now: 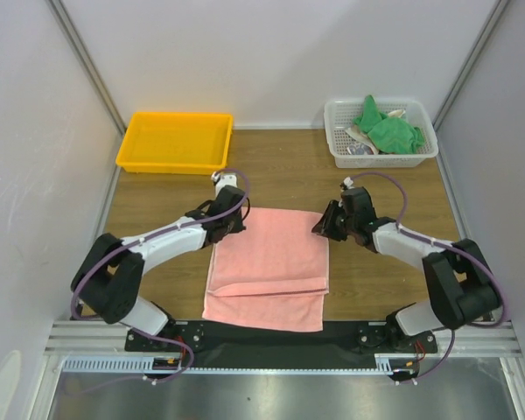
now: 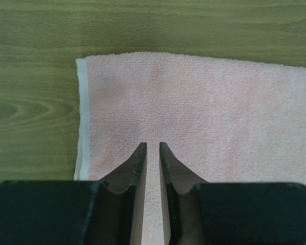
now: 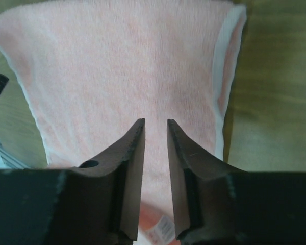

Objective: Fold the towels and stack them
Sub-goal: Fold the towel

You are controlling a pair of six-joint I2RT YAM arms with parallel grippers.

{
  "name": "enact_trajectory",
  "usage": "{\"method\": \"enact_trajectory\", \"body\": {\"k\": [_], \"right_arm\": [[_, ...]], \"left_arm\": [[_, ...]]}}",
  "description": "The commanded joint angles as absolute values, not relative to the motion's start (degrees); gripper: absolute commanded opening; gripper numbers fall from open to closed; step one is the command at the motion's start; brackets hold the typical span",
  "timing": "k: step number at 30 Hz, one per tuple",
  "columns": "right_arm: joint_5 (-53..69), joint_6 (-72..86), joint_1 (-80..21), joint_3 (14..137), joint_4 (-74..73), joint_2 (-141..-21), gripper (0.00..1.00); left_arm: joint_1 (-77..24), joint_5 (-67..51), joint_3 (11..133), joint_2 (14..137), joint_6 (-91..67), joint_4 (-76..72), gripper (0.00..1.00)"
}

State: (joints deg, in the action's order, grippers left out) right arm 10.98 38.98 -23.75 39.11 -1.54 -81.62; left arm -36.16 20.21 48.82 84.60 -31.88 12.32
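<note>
A pink towel [image 1: 271, 262] lies flat on the wooden table, with an upper layer ending in a fold line near its front. My left gripper [image 1: 230, 226] is over the towel's far left corner, its jaws a narrow gap apart with flat towel [image 2: 204, 102] showing between them [image 2: 153, 145]. My right gripper [image 1: 324, 226] is over the far right corner, its jaws also slightly apart [image 3: 155, 122] above the towel [image 3: 117, 66]. A white label shows between the right fingers near their base. Neither gripper holds cloth.
A yellow tray [image 1: 173, 140] stands at the back left. A white basket [image 1: 381, 160] at the back right holds a green cloth [image 1: 389, 131] and other cloths. Grey walls close in both sides, and a metal rail runs along the near edge.
</note>
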Motion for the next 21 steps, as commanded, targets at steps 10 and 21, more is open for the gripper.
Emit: {"method": "enact_trajectory", "body": {"k": [10,21], "right_arm": [[12.13,38.41,-22.41,47.01,8.44,-97.11,0.19],[11.25,35.25,-19.07,57.12,7.56,-107.13,0.15]], "left_arm": [[-33.05,15.03,54.14,98.60,-32.61,4.40,0.11],[-28.04,11.25,64.41,108.54,-31.12,3.34,0.08]]}}
